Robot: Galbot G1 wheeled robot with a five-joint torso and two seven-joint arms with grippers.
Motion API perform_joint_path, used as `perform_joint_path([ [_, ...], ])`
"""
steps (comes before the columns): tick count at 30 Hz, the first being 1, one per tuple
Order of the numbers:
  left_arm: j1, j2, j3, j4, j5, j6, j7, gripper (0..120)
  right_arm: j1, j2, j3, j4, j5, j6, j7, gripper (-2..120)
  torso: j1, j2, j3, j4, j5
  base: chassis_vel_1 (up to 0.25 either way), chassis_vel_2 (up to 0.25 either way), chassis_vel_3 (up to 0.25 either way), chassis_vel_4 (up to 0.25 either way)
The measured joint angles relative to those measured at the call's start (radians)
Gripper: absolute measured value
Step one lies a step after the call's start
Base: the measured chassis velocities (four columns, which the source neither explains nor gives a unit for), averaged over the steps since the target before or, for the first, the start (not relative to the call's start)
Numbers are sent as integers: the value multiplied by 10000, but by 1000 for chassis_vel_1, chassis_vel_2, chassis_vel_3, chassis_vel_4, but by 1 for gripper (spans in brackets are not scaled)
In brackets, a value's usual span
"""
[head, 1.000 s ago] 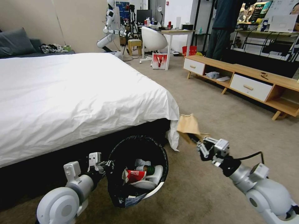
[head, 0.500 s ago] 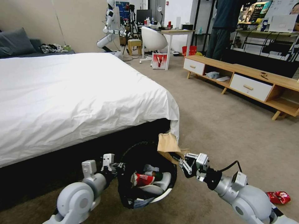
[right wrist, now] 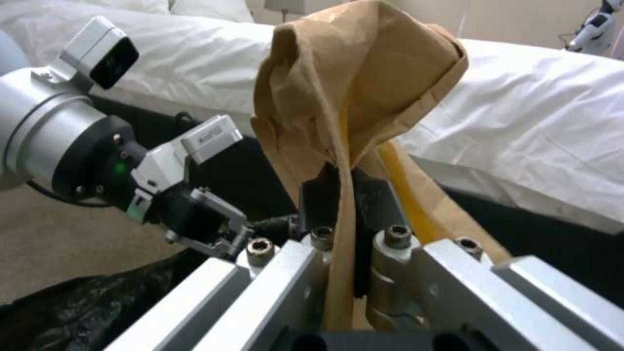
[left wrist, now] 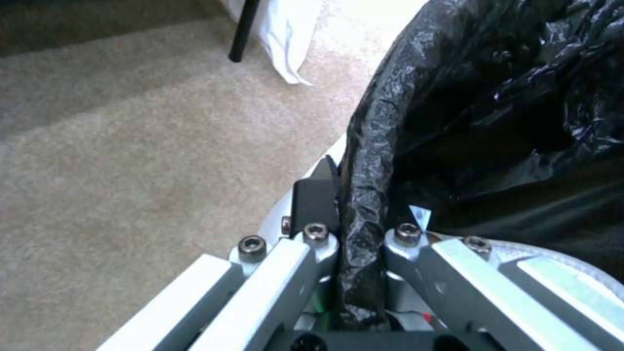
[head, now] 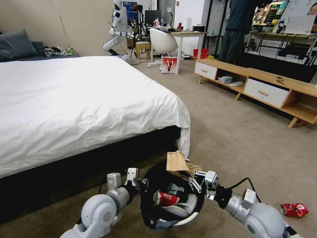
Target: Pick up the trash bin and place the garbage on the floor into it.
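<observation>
Now your left end effector (head: 142, 182) is clamped on the bag-lined rim of the trash bin (head: 150, 211), held just off the bed's (head: 82, 99) foot corner, while your right end effector (head: 191, 180) pinches the brown paper piece (head: 176, 162) over the bin's mouth; a crushed red can (head: 294, 209) lies on the floor (head: 251, 138) to the right.

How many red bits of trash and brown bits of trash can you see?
Red: 2, the crushed can lying on the floor and the wrapper inside the trash bin.
Brown: 1, the paper piece held in the right gripper above the bin's rim.
Total: 3.
</observation>
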Motion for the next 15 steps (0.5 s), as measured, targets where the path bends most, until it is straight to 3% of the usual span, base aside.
perform_joint_path([
  [15,-113,-60,97,9,1,-99,136,2,-58,-101,-166,-204,-391,-578,507,0,0,0,0,0,0,0,0,0,0],
])
